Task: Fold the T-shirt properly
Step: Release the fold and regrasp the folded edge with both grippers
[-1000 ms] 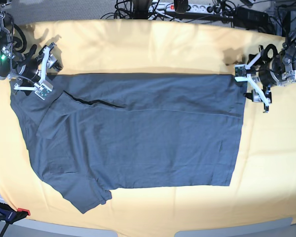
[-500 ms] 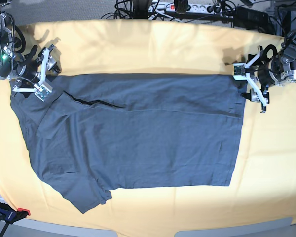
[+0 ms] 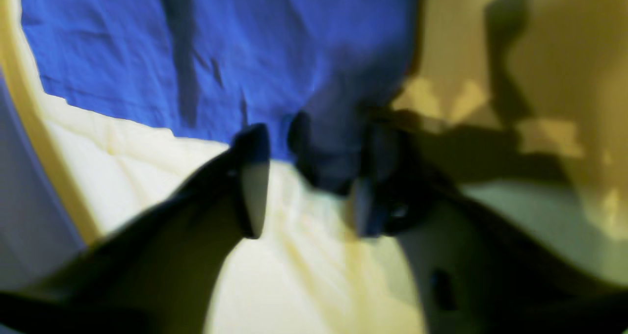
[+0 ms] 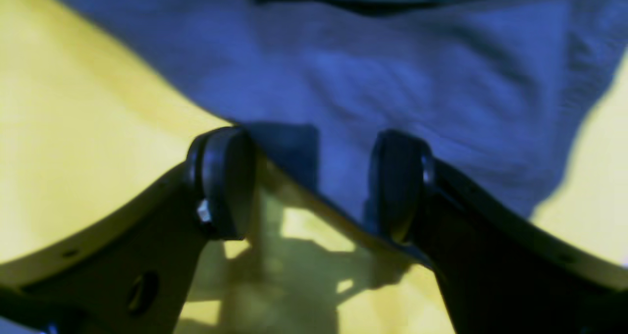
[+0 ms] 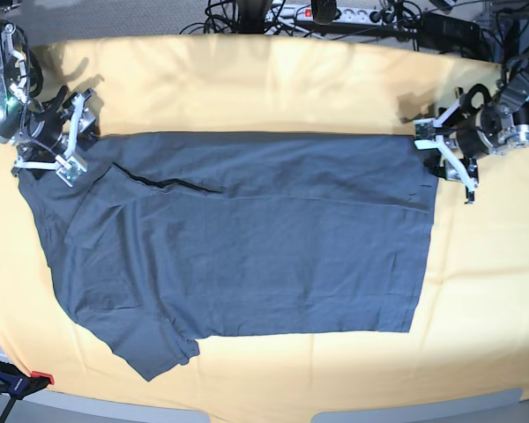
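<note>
- T-shirt [image 5: 247, 238] is lying flat on the desk, spread across the centre of the base view, w/ one sleeve pointing to 7 o'clock and the hem running down the 3 o'clock side.
- A long crease is crossing the upper part of the shirt; judged as one lengthwise fold already in, w/ the far edge now forming a straight line at 12 o'clock. Could also be a plain wrinkle; cannot tell for certain.
- Remaining, by judgement: the 7 o'clock sleeve is sticking out unfolded, the near side is not yet turned in, and no crosswise fold is showing. Task is looking early, well under half done.
- Right hand [image 5: 66, 145] is sitting at the shirt's 10 o'clock corner. In the right wrist view its fingers [image 4: 225, 182] are standing apart, straddling the cloth edge, not pinching anything.
- Left hand [image 5: 448, 157] is sitting at the 2 o'clock corner. In the left wrist view the picture is blurred; a bunch of fabric is lying between the fingers [image 3: 252, 177], but whether they are gripping it or standing apart, cannot tell.
- Surface: a yellow-orange cloth [image 5: 247, 79] is covering the desk, smooth, w/ bare margins on all sides of the shirt.
- Room: cables and a power strip [image 5: 335, 13] are lying beyond the far edge at 12 o'clock; a red-tipped clamp [image 5: 22, 382] is showing at 7 o'clock.
</note>
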`<state>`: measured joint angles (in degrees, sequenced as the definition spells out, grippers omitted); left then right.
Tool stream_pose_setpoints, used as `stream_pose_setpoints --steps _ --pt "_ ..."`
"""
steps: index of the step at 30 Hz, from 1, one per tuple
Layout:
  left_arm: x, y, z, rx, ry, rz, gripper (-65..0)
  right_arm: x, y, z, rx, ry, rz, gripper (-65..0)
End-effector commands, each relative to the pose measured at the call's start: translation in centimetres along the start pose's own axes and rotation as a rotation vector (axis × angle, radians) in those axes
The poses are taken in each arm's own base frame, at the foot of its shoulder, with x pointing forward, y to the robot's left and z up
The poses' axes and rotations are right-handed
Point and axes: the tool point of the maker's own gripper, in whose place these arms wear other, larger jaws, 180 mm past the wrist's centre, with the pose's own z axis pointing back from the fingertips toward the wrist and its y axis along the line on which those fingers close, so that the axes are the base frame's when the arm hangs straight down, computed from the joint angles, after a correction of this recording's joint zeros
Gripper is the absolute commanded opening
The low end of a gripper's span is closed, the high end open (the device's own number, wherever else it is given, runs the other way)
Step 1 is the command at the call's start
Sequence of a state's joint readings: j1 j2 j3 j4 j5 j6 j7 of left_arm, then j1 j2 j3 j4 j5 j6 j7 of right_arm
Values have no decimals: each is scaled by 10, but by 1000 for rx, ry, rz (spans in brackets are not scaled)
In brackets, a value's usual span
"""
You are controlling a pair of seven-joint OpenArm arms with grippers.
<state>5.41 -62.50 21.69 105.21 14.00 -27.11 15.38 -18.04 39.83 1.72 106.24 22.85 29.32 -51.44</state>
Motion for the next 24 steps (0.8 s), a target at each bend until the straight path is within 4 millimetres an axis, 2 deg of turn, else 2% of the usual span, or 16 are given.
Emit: stream_pose_setpoints --steps 1,4,6,14,24 --pt "0 8 4 18 -5 -7 -446 1 -15 6 -48 8 23 -232" --pt "1 7 3 18 -5 -5 -590 -4 -17 6 -59 36 68 -232" --pt "0 8 4 19 1 -9 -630 -7 -17 7 -52 55 99 -232" --pt "3 14 9 43 7 -24 -639 -19 -27 10 -15 74 177 -232" --pt "5 22 10 56 1 -20 -639 -66 -66 -1 -87 172 179 -232"
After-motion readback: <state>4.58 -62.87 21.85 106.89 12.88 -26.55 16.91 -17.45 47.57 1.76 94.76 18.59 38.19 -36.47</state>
